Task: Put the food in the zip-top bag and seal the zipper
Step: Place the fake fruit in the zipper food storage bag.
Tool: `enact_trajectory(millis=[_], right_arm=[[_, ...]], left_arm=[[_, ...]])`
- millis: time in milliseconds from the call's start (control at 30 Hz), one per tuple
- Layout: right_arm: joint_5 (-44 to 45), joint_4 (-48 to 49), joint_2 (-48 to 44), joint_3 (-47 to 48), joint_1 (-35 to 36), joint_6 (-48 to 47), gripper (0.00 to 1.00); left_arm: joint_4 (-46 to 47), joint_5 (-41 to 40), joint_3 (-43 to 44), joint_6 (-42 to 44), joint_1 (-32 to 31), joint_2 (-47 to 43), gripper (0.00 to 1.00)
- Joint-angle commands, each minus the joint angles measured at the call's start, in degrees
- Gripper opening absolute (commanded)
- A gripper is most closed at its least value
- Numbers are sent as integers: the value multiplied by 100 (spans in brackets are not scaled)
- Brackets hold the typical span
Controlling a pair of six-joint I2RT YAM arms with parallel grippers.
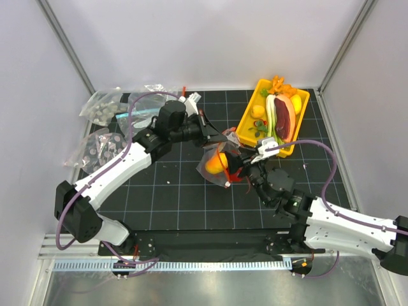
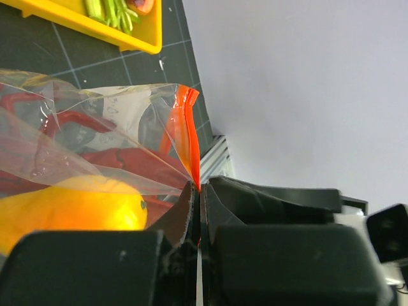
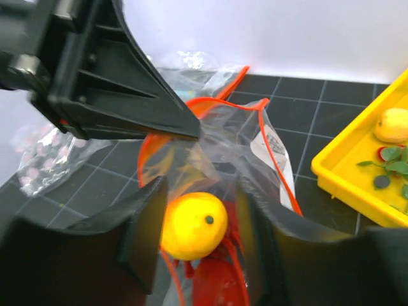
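The zip-top bag hangs just above the mat at mid-table, its mouth held up. My left gripper is shut on the red-orange zipper at one corner of the mouth, and its jaws are pressed together on the strip. A yellow fruit and the red lobster lie in the bag. My right gripper points about level at the bag's mouth, open. The yellow fruit sits between its fingers, with a gap on the right side.
A yellow tray at the back right holds a dark red-purple slab, a leek and small fruit pieces. Bags of grey discs lie at the back left. White walls enclose the mat.
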Motion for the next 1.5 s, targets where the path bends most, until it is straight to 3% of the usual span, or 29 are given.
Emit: enact_trajectory(millis=[0,67,200,267,533,700,733,767,833,967,1467], right_arm=[[-483,-1279,-110,631,-23,374,50],[-841,-1607,-93,868,-32,419,49],[-1379,-2503,65,1228,-67,437,62],[-1433,-2908,180,1378,-76,367,51],[-1907,-2980,399,1212,-471,120,36],[-2443,-2577,803,1168,-700,24,52],[-2487,-2523,847,1185,-700,-55,58],[-2653,-2444,882,1185,-700,-99,73],[-2681,-2356,1084,1316,-700,-152,80],[-2926,-2365,1463,1511,-700,-285,74],[-3446,-1038,1445,491,-665,-56,69]], left_arm=[[-60,-34,276,403,42,-230,0],[-96,-104,276,474,42,-221,1],[-140,-70,302,606,42,-186,0],[-201,-69,302,738,51,-195,0],[-280,-439,-128,1054,42,-528,0],[-254,-456,-418,1212,16,-792,0],[-228,-482,-549,1239,7,-827,0],[-219,-491,-612,1265,-19,-906,0],[-210,-544,-726,1362,-63,-977,0],[-210,-544,-832,1485,-230,-1126,0],[-157,-746,-1166,1670,-556,-1241,0]])
